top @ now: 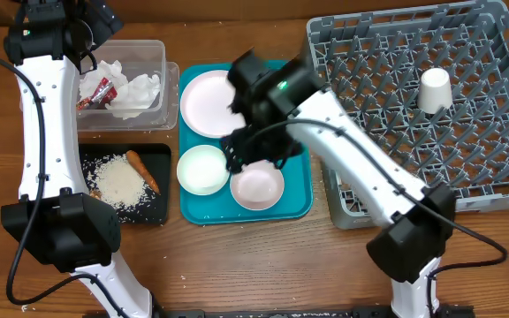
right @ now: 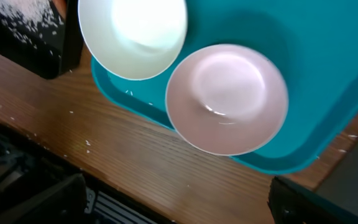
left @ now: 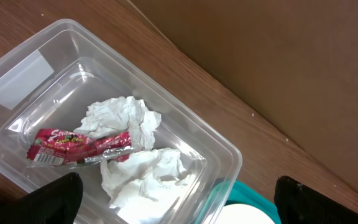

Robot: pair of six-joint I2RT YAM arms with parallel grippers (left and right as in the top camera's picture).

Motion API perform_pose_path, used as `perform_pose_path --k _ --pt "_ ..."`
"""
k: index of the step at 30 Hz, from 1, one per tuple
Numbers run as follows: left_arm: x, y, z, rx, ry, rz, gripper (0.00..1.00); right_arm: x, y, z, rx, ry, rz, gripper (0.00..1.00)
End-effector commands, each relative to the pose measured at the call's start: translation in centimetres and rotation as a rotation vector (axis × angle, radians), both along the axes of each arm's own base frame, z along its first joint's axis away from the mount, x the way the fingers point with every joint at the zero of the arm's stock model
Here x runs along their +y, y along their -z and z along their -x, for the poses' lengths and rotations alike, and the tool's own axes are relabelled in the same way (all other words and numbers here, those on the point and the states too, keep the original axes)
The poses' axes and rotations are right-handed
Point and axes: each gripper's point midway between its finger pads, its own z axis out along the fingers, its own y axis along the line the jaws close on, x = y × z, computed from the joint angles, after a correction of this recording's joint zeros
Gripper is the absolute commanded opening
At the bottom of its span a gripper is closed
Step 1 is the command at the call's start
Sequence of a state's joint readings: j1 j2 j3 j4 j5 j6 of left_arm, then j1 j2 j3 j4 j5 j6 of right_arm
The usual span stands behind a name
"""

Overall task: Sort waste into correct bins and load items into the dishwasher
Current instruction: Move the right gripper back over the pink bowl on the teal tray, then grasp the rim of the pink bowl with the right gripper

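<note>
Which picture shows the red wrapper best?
The left wrist view: the wrapper lies big and clear in the tub against the napkins. Overhead shows it tiny; the right wrist view misses it.

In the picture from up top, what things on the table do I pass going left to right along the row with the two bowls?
white rice → orange carrot stick, both in the black tray → white bowl → pink bowl, both on the teal tray → grey dish rack
</note>
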State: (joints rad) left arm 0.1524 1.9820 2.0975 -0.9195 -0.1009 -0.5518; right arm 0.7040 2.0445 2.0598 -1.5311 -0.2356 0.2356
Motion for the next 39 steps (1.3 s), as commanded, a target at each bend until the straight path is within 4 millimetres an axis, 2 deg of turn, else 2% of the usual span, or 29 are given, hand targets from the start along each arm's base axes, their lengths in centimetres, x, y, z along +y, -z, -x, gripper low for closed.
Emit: perform_pose_path --k 1,6,9,15,29,39 --pt "-0.2 -1.4 0.1 -0.034 -0.006 0.005 1.00 1.1 2.3 1.3 0.027 -0.039 0.012 0.88" --pt "-0.2 -1.4 0.1 -0.034 -0.006 0.005 1.00 2.0 6.1 2.1 0.017 -0.073 0.030 0.60" --pt "-0.2 -1.4 0.1 -0.034 -0.006 0.005 1.00 1.9 8.4 2.3 0.012 -0.081 0.048 0.51" --pt "-0.2 -1.4 0.1 -0.034 -0.006 0.005 1.00 1.0 11.2 2.9 0.025 -0.081 0.085 0.45" --pt "-0.2 -1.4 0.1 -0.034 -0.006 0.005 1.00 3.1 11.9 4.8 -0.009 -0.166 0.088 0.46" --pt "-0.2 -1.4 0.1 -0.034 -0.006 0.005 1.00 3.2 12.3 4.5 -0.019 -0.165 0.093 0.46"
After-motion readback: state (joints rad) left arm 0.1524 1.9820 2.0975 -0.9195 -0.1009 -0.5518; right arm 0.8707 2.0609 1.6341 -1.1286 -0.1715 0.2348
